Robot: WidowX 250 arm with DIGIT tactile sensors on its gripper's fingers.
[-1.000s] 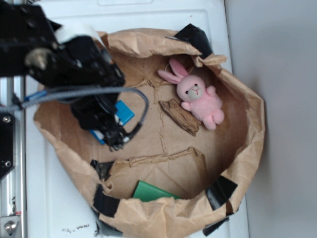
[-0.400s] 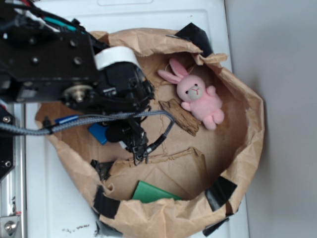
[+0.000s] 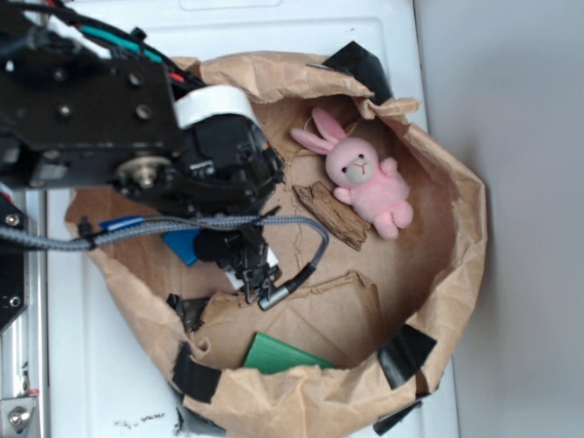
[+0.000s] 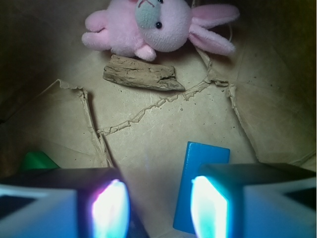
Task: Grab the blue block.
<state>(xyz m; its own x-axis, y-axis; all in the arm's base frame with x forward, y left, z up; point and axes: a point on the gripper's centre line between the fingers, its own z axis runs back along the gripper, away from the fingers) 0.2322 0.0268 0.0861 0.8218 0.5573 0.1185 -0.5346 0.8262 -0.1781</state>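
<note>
Since last frame we see gripper (image 4: 158,208) shift slightly; jaws spread, empty, blue block (image 4: 200,171) under right finger.

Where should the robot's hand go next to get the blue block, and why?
Probably a small sideways shift toward the flat bright blue rectangular block. In the wrist view the hand is open, but the block lies on the brown paper partly under the right-side finger, not centred in the gap. Once the block sits between both fingers, it could lower and close.
</note>
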